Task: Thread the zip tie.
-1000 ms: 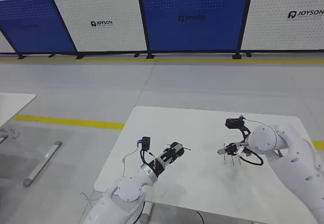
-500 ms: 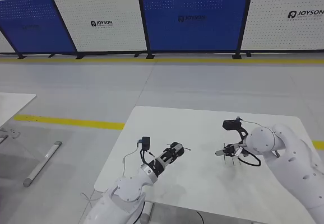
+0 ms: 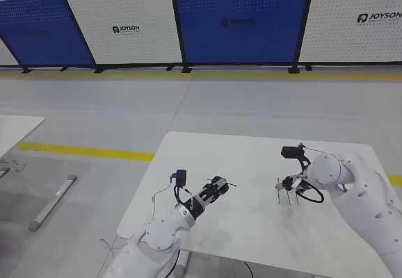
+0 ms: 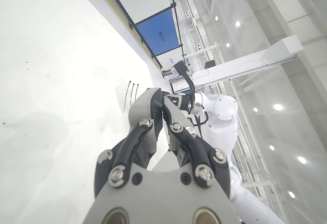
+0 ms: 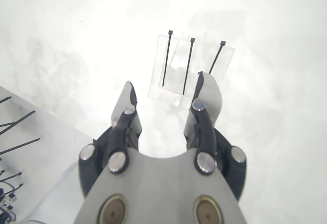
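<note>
Hovering right jaws spread just beside three zip ties (image 5: 189,66) on clear stand (image 5: 201,64), right side of counter (image 3: 222,160); left jaws pressed together, holding a black zip tie. We feared pinching two close-set ties or tipping stand.

black zip ties (image 5: 189,65), white table (image 5: 76,18)

A white table (image 5: 76,5) lay beneath the right gripper (image 5: 166,82). Blue and white panels (image 3: 241,31) stood well beyond it. A grey tube (image 3: 51,203) lay on the floor (image 3: 117,111).
</note>
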`<control>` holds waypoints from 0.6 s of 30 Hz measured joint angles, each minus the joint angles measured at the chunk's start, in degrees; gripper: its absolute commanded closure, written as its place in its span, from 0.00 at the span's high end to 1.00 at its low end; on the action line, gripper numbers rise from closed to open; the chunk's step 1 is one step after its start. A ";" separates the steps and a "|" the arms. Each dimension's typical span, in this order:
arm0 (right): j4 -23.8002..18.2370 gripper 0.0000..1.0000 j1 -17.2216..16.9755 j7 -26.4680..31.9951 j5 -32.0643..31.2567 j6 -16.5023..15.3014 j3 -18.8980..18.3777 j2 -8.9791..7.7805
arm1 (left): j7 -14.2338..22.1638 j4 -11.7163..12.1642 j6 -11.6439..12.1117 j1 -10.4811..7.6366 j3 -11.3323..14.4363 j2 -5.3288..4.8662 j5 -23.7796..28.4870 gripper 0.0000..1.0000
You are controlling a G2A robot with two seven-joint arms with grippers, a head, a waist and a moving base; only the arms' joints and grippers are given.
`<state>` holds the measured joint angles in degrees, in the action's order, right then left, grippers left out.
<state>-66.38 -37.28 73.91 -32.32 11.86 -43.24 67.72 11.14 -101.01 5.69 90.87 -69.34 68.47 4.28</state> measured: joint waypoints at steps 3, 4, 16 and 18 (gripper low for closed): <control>2.08 0.44 0.88 0.22 -0.12 0.87 0.79 0.61 | 0.00 0.00 0.00 0.00 0.00 0.00 0.00 0.00; 2.63 0.43 1.07 0.17 -0.01 0.93 0.93 0.76 | 0.00 0.00 0.00 0.00 0.00 0.00 0.00 0.00; 9.62 0.28 3.73 0.13 1.14 0.38 2.84 2.83 | 0.00 0.00 0.00 0.00 0.00 0.00 0.00 0.00; 10.88 0.33 4.26 0.14 1.24 0.27 3.35 3.29 | 0.00 0.00 0.00 0.00 0.00 0.00 0.00 0.00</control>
<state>-55.50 -33.02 74.05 -31.09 12.12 -39.89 71.00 11.14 -101.01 5.69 90.87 -69.34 68.47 4.28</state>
